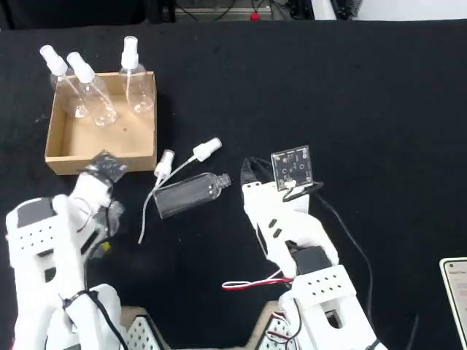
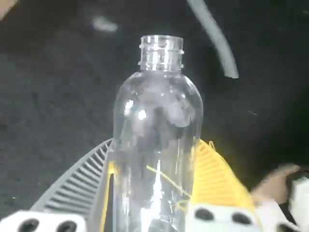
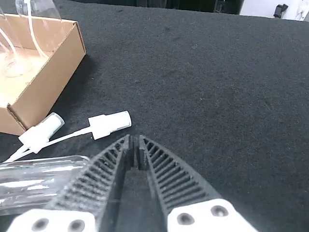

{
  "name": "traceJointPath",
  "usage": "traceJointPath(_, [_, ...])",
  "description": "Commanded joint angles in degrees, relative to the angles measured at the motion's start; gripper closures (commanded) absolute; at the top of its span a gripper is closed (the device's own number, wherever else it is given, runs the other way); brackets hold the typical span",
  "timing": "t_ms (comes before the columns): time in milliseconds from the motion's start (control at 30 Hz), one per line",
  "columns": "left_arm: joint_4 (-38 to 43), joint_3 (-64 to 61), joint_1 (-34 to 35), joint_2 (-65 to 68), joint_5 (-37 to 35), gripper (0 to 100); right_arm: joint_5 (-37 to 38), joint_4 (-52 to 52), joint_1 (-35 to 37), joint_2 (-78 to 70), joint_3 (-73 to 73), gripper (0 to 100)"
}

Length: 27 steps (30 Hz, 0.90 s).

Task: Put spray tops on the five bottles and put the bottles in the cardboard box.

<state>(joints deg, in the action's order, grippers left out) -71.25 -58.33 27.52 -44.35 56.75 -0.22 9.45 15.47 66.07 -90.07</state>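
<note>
Black cloth covers our table [image 1: 365, 87]. Our left gripper [image 2: 157, 145] squeezes a bare bottle [image 2: 157, 96]; our right gripper [image 3: 135, 142] is pinched together on nothing. Two spray tops [image 1: 206, 149] lie near the cardboard box [image 1: 49, 135]. Pushing a top on could make the bottle slip.

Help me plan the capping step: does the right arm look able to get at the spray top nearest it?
Probably yes. That spray top lies on the table just ahead of the right gripper, nothing between them; the shut jaws would need to open first.
</note>
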Motion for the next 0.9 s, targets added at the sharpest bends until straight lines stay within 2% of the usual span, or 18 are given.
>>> traceJointPath(0, [5.10, -4.00, 2.86, -0.44, 0.62, 70, -0.26, -1.14, -0.53, 1.45, 1.45, 98.7])
traceJointPath(67, [5.10, -4.79, 2.68, -0.79, 0.53, 68, -0.26, -1.14, -0.53, 1.45, 1.45, 98.7])
traceJointPath(300, [4.92, 0.22, 2.59, -0.53, 0.44, 73, -0.26, -1.14, -0.53, 1.45, 1.45, 98.7])
traceJointPath(500, [-2.11, 2.59, -0.92, -0.35, 0.88, 73, -0.26, -1.14, -0.53, 1.45, 1.45, 98.7])
traceJointPath(667, [2.11, 0.75, -1.98, -0.35, 0.88, 73, -0.26, -1.14, -0.53, 1.45, 1.36, 98.7])
traceJointPath(867, [2.64, 0.66, -2.07, -0.26, 0.79, 73, -0.26, -1.14, -0.53, 1.45, 1.01, 98.7])
